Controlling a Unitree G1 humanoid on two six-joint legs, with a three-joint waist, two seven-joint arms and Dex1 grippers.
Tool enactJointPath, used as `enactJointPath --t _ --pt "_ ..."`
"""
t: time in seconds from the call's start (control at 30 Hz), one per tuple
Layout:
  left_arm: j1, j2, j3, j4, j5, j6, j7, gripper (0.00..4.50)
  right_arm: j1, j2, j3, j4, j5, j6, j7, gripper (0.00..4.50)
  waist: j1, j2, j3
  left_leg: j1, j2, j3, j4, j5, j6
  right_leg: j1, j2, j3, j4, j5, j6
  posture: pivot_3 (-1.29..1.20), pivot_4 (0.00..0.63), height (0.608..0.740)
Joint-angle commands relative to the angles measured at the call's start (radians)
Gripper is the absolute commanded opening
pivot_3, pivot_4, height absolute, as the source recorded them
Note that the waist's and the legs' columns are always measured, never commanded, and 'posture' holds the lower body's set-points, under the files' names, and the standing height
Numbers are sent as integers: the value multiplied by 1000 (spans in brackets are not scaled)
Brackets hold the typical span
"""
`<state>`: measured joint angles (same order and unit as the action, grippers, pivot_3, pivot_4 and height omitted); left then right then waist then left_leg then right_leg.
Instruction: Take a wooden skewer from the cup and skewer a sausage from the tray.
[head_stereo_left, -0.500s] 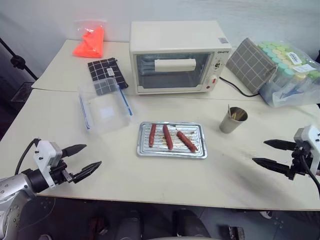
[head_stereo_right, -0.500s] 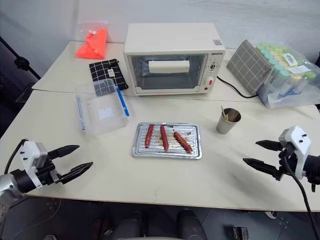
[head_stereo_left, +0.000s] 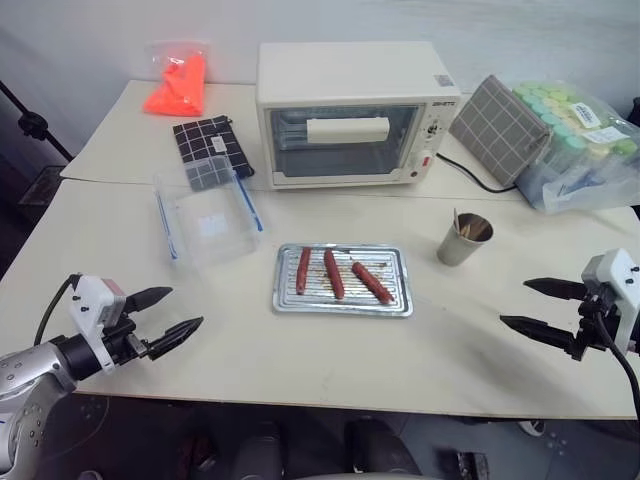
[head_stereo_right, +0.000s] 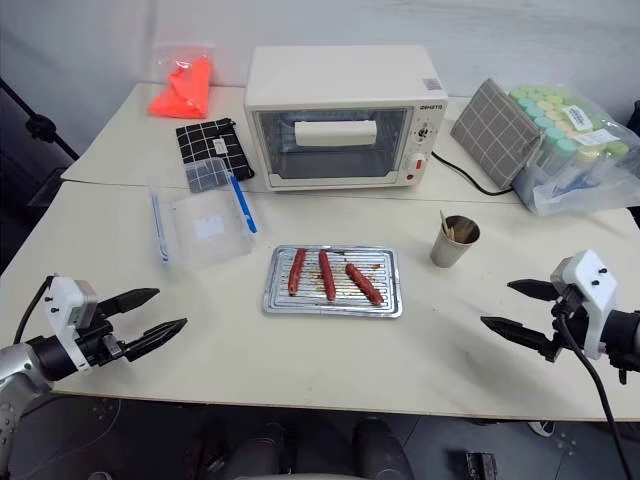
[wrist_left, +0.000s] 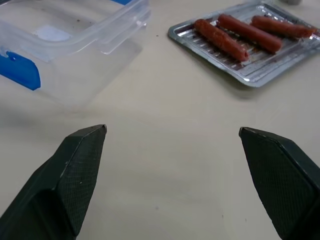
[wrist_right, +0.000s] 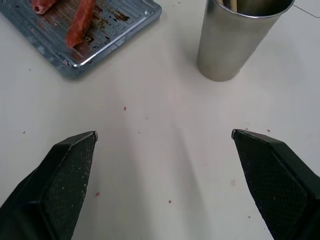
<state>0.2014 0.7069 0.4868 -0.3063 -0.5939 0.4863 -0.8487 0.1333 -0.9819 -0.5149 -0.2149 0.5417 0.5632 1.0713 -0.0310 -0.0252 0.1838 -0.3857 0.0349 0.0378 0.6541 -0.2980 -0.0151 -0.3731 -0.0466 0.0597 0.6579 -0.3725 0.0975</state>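
Observation:
A silvery ridged tray (head_stereo_left: 392, 301) lies mid-table with three reddish-brown sausages; the middle sausage (head_stereo_left: 334, 274) lies between the other two. The grey metal cup (head_stereo_left: 464, 241) stands to the tray's right, and the tips of wooden skewers (head_stereo_left: 459, 222) stick out of it. My left gripper (head_stereo_left: 174, 315) hovers open over the table's near left, well short of the tray. Over the near right, my right gripper (head_stereo_left: 528, 306) is open too, with the cup (wrist_right: 235, 40) ahead of it. Both grippers are empty.
A cream toaster oven (head_stereo_left: 350, 112) stands behind the tray, its cord running right. A clear plastic box with blue edges (head_stereo_left: 208, 222) sits left of the tray. Behind are a checked pouch (head_stereo_left: 213, 150), an orange bag (head_stereo_left: 179, 83), a grey checked cloth (head_stereo_left: 500, 128) and a bag of jars (head_stereo_left: 585, 140).

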Motion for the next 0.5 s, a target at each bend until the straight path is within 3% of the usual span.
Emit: enactJointPath --t 0.03,0.3,0.5 --pt "-2 6 -2 -35 -15 6 4 4488 14 16 -38 -65 15 7 -30 4500 -1 0 0 0 0 0 0 0 0 0 0 0 0 0 0 0 150 740" --pt "-23 34 -82 -69 -5 13 -21 4488 -11 111 -42 -178 14 39 -211 4500 0 0 0 0 0 0 0 0 0 0 0 0 0 0 0 0 150 740" --pt "-160 73 -135 -145 -139 126 -56 4488 -97 234 -23 -317 39 136 -456 4500 0 0 0 -1 0 0 -1 0 -1 -1 0 0 1 0 0 0 150 740"
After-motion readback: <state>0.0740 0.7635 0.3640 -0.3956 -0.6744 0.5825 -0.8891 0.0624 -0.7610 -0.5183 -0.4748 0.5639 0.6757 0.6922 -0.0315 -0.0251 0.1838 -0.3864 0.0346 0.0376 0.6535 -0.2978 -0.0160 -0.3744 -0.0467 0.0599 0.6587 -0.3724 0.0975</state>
